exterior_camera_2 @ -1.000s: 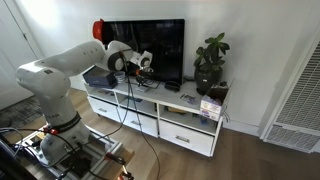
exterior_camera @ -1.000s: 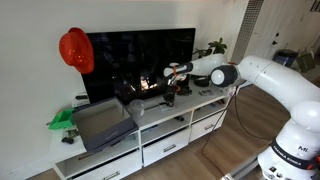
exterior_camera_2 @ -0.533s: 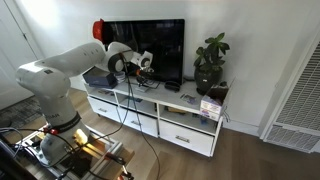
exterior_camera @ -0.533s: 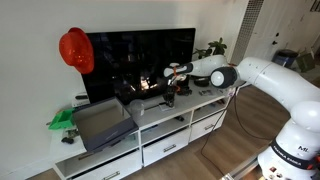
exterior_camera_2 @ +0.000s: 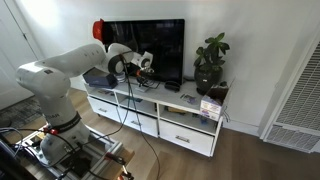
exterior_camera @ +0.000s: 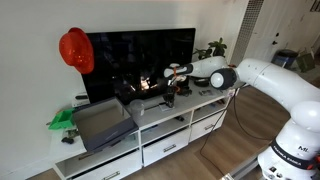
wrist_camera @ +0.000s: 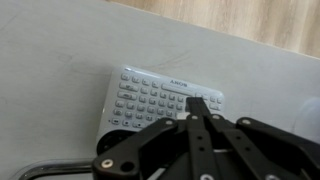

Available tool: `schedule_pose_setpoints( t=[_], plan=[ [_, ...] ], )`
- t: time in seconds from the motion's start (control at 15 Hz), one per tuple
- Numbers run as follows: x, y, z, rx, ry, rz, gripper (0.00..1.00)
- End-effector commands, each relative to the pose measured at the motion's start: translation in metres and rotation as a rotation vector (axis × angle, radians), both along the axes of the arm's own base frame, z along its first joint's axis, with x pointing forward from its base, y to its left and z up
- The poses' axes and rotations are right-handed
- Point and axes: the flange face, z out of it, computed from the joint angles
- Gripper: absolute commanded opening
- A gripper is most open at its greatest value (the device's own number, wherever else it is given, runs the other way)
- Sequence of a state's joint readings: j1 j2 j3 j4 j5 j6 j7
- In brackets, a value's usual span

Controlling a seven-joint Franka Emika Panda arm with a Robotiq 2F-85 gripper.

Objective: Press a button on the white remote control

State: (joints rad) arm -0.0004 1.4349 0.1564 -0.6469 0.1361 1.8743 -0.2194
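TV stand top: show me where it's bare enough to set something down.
In the wrist view, the white top is bare left of the white remote control and between it and the stand's far edge. In an exterior view, a short strip lies between the bulky black object and the plant. The grey bin end is crowded.

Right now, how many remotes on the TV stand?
1: the white remote control under the tool. More may hide behind the arm.
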Motion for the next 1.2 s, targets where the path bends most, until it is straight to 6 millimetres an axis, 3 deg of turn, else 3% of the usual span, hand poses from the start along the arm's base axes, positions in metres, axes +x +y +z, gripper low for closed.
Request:
schedule_pose_setpoints(
  t=[0.0, 1.13],
  plan=[
    [0.002, 0.0, -0.001, 0.028, -0.003, -0.013, 0.0],
    [0.001, -0.001, -0.017, 0.032, -0.008, -0.032, 0.0]
  ],
)
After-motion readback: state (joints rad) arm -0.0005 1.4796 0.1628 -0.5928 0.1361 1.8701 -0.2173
